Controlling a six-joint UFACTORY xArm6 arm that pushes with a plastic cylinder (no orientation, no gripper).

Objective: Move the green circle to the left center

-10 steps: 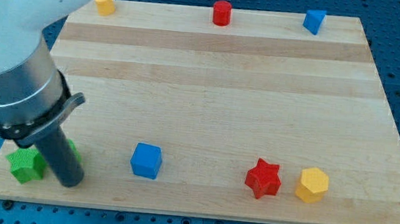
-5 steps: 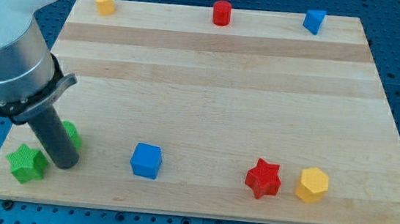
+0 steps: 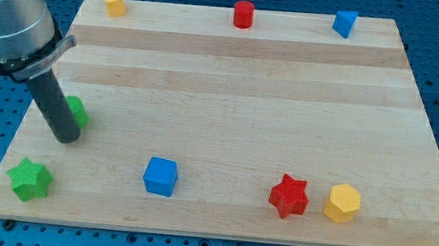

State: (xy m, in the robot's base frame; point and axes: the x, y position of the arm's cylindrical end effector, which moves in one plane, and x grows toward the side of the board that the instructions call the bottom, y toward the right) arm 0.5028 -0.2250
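The green circle (image 3: pixel 77 112) lies near the board's left edge, about mid-height, partly hidden behind my rod. My tip (image 3: pixel 66 136) rests on the board just below and left of the green circle, touching it. The green star (image 3: pixel 29 179) sits at the lower left corner, apart from the tip.
A blue cube (image 3: pixel 159 175) sits at bottom centre-left. A red star (image 3: pixel 288 196) and a yellow hexagon (image 3: pixel 343 203) sit at bottom right. A yellow block (image 3: pixel 115 2), a red cylinder (image 3: pixel 243 14) and a blue block (image 3: pixel 343 23) line the wooden board's (image 3: pixel 238 100) top edge.
My tip has moved up the view along the left side, pushing the green circle up away from the green star. The green star stayed in place.
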